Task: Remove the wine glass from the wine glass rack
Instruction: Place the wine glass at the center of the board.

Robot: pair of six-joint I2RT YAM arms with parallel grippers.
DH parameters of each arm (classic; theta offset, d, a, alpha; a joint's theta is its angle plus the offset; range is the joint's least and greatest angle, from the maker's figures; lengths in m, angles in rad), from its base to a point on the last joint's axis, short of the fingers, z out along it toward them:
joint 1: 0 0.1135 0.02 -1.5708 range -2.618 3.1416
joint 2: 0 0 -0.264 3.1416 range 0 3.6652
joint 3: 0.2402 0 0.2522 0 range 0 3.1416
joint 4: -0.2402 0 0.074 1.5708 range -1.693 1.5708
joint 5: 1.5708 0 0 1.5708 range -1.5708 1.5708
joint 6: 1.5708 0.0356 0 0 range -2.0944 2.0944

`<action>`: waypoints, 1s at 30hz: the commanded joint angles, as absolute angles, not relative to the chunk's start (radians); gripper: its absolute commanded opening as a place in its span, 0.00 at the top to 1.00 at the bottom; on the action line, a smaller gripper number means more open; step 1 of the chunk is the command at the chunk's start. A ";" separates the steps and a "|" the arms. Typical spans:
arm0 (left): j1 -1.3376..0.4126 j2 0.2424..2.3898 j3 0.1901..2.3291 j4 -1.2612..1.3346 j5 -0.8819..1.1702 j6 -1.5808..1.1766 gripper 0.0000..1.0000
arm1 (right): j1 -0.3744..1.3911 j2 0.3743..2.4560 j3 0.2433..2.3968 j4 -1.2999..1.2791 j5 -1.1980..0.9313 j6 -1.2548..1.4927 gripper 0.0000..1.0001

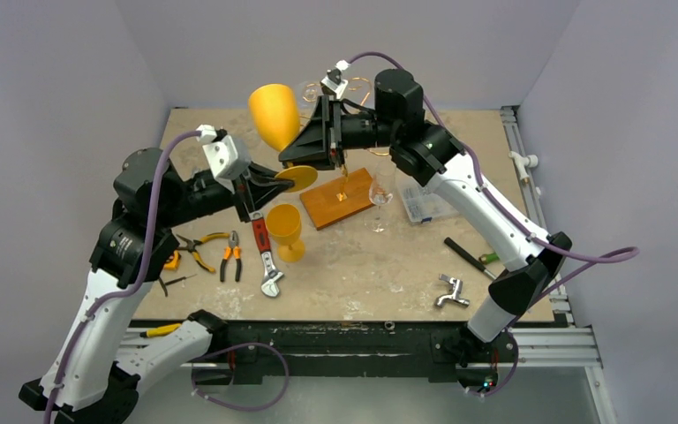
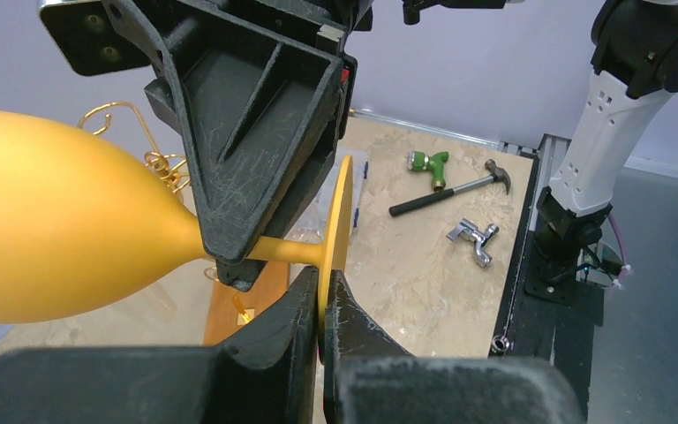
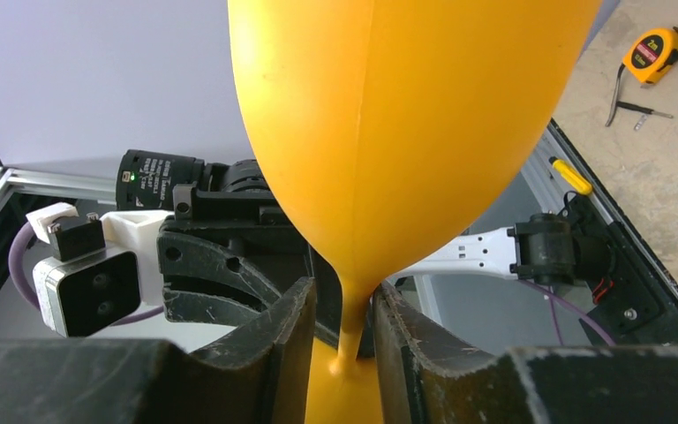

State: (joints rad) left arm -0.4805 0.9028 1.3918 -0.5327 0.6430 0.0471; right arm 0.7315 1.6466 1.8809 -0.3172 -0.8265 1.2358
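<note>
Stem of wine glass (image 1: 274,115) sits between right claw's closing fingers; left-wrist view shows left claw (image 2: 320,305) pinching its foot.

Soft, even light falls from overhead, so the table (image 1: 362,274) looks bright and the pliers (image 1: 230,256) throw only a faint, blurred shadow, while the floor (image 1: 388,399) beyond the near edge sits dimmer. On the wrist cameras the wine glass (image 2: 53,238) glows a saturated yellow with a mild sheen and no hard glare. The left gripper (image 2: 321,283) and right gripper (image 3: 342,296), close to their lenses, look dark and out of focus, while the hammer (image 2: 459,187) farther off stays fairly sharp.
</note>
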 commanded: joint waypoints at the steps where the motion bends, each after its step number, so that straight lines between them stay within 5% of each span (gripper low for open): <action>1: -0.489 0.906 1.400 -0.484 0.642 0.051 1.00 | 0.742 1.635 1.875 -0.200 -0.825 1.272 0.73; 8: -0.490 0.914 1.401 -0.475 0.645 0.045 1.00 | 0.744 1.655 1.893 -0.188 -0.828 1.276 0.81; 12: -0.490 0.920 1.402 -0.477 0.647 0.052 1.00 | 0.744 1.657 1.893 -0.186 -0.828 1.278 1.00; 18: -0.490 0.933 1.422 -0.497 0.646 0.053 1.00 | 0.744 1.651 1.890 -0.167 -0.828 1.275 1.00; 25: -0.491 0.919 1.429 -0.527 0.649 0.070 0.52 | 0.744 1.644 1.884 -0.151 -0.826 1.269 1.00; 30: -0.490 0.903 1.420 -0.536 0.640 0.080 0.33 | 0.744 1.635 1.878 -0.150 -0.816 1.255 1.00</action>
State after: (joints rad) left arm -0.4885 0.9222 1.4063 -0.5499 0.6430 0.0502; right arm 0.7372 1.6554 1.8732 -0.2066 -0.8078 1.2751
